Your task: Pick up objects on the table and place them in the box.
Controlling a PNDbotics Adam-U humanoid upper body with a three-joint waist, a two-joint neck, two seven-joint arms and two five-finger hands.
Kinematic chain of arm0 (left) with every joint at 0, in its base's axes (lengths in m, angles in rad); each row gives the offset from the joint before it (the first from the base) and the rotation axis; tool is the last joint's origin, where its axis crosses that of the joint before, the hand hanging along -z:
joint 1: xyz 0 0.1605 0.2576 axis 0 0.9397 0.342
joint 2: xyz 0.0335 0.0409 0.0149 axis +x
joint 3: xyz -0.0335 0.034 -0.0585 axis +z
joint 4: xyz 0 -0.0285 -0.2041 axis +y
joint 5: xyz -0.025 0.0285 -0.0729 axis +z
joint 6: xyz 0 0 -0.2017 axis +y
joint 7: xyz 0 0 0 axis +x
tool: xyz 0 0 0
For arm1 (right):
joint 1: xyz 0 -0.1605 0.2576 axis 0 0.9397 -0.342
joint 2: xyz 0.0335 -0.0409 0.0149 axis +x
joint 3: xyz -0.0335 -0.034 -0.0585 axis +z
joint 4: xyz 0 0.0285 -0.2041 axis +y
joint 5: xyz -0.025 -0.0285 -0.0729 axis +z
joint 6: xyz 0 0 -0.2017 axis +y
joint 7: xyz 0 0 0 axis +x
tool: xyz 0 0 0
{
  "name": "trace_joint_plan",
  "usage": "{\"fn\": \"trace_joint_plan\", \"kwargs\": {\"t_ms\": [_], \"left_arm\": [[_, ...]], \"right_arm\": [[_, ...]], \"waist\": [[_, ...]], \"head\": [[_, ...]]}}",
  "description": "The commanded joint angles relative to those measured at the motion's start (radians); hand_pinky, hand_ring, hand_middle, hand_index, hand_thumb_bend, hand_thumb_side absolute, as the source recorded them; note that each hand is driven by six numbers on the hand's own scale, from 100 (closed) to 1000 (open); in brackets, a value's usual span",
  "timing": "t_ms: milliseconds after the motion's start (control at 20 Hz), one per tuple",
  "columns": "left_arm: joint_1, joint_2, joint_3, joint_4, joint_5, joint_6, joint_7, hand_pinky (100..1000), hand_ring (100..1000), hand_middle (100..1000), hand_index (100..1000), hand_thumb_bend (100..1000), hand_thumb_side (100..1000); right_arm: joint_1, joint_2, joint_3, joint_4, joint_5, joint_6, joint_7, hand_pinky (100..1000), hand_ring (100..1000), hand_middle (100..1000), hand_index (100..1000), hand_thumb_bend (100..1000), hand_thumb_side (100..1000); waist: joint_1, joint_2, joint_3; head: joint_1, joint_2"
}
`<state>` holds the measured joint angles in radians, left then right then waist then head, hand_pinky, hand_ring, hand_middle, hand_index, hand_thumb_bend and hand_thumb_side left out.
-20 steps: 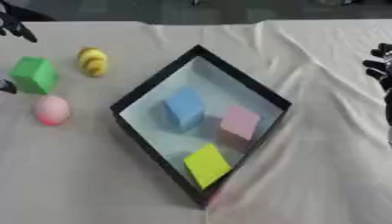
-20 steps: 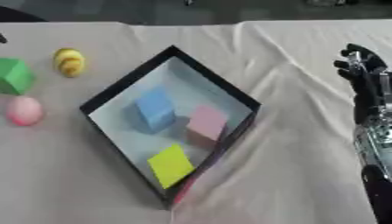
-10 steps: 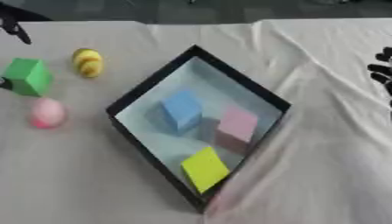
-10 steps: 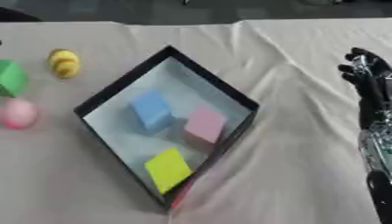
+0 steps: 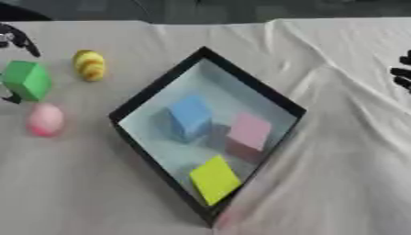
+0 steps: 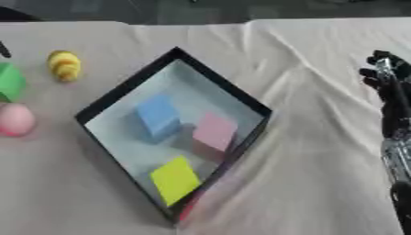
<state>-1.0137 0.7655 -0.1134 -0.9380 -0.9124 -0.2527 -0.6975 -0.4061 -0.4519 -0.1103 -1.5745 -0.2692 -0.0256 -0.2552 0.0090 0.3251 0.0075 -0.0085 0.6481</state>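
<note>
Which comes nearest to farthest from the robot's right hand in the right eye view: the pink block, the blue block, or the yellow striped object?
From the right hand at the view's right edge:
1. Pink foam block, in the black box, right side.
2. Blue foam block, in the box, further left.
3. Yellow striped rounded object, on the cloth, far left.

The right hand (image 6: 387,80) is showing at the right edge, fingers (image 6: 377,59) pointing left and loosely curled, holding nothing, its forearm running down the edge. Well to the left of those fingers, the black box (image 6: 120,92) is sitting cornerwise on the cloth (image 6: 313,174). Inside it, a blue cube (image 6: 157,117), a pink cube (image 6: 213,135) and a yellow cube (image 6: 175,180) are lying, the pink one nearest the fingers. Farther left, beyond the box, a yellow striped thing (image 6: 64,65), a green cube (image 6: 9,82) and a pink ball (image 6: 14,120) are resting on the cloth. A dark fingertip (image 6: 4,49) is poking in just above the green cube.
</note>
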Motion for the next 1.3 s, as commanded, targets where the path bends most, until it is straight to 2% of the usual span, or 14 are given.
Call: {"fn": "trace_joint_plan", "kwargs": {"t_ms": [50,600,900,1200,1250,1300], "left_arm": [[-0.024,0.016,0.023,0.009,-0.033,0.006,0.018,921,918,829,837,709,100],[-0.025,0.006,0.066,0.059,-0.086,0.03,0.143,914,924,840,843,680,100],[-0.024,0.011,0.077,0.092,-0.123,0.048,0.143,903,914,827,840,660,100],[-0.017,0.011,0.088,0.108,-0.118,0.058,0.164,890,899,802,823,655,100],[-0.017,0.01,0.088,0.11,-0.115,0.058,0.165,873,880,784,817,656,100],[-0.017,0.009,0.086,0.109,-0.114,0.056,0.17,785,767,696,775,651,100]], "right_arm": [[-0.017,-0.031,-0.003,-0.025,-0.006,0.001,0.004,846,746,745,793,100,664],[-0.013,-0.028,0.006,-0.022,-0.002,0.006,0.02,848,746,744,791,100,688],[-0.008,-0.026,0.007,-0.02,0.003,0.009,0.02,849,746,744,791,100,698],[-0.007,-0.025,0.011,-0.017,0.004,0.011,0.024,850,747,744,791,100,705],[-0.007,-0.026,0.011,-0.017,0.004,0.011,0.026,850,747,744,791,100,705],[-0.008,-0.026,0.012,-0.017,0.004,0.012,0.026,850,747,744,791,100,706]], "waist": [[-0.002,-0.004,-0.003],[-0.003,0.008,-0.016],[-0.002,0.014,-0.019],[-0.002,0.014,-0.019],[-0.003,0.014,-0.019],[-0.003,0.014,-0.019]], "head": [[0.008,-0.013],[0.02,-0.027],[0.026,-0.029],[0.025,-0.027],[0.025,-0.027],[0.025,-0.026]]}}
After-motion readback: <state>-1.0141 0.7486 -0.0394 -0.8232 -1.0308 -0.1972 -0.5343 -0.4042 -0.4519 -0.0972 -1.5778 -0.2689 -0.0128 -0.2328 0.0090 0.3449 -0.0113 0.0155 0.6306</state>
